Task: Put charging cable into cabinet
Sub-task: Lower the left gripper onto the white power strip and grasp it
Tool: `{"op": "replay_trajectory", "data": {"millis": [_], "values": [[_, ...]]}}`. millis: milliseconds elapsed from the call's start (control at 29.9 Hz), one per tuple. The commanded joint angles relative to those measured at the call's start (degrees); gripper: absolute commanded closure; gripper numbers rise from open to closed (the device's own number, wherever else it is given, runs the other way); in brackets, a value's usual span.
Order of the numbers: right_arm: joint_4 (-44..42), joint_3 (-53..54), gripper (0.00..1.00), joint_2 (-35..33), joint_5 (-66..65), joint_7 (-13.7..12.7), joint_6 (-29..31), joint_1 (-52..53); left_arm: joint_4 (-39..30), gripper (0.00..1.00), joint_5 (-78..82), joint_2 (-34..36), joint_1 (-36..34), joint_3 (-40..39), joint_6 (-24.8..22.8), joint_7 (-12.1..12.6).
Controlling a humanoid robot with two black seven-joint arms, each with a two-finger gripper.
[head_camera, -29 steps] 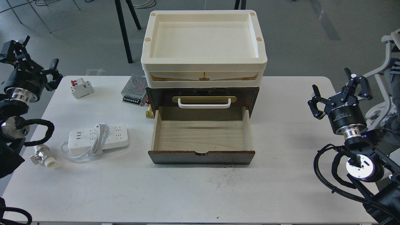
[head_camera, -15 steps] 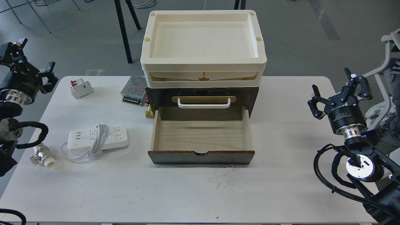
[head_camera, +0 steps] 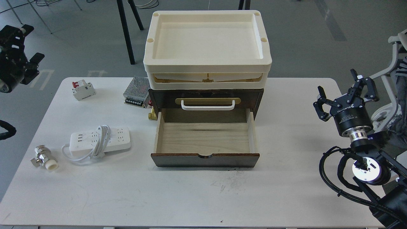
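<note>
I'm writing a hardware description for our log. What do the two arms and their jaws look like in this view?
Both are black. The right gripper has two angular black fingers with small white tips on a cylindrical black body bearing white lettering, above a polished silver wrist ring; looped black cables run along the right arm near a bright round joint cap. The left gripper is black and blocky with small white marks; finer detail is unclear.

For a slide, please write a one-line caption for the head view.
Charging cable lies on the table left of the cabinet, whose drawer is open and empty; both grippers are away from it.
</note>
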Motion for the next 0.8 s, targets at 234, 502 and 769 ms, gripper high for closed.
{"op": "replay_trajectory", "data": {"millis": [234, 502, 769], "values": [[-0.06, 0.00, 0.01, 0.00, 0.00, 0.00, 0.00, 0.00, -11.07, 0.00, 30.07, 4.35, -6.06, 0.31, 0.01, 0.00], [-0.06, 0.00, 0.01, 0.00, 0.00, 0.00, 0.00, 0.00, -30.60, 0.00, 49.00, 9.98, -4.48, 5.05, 0.76, 0.00], [0.03, 0.00, 0.01, 0.00, 0.00, 0.00, 0.00, 0.00, -30.52, 0.00, 52.34, 8.93, -2.54, 19.29, 14.46, 0.00]]}}
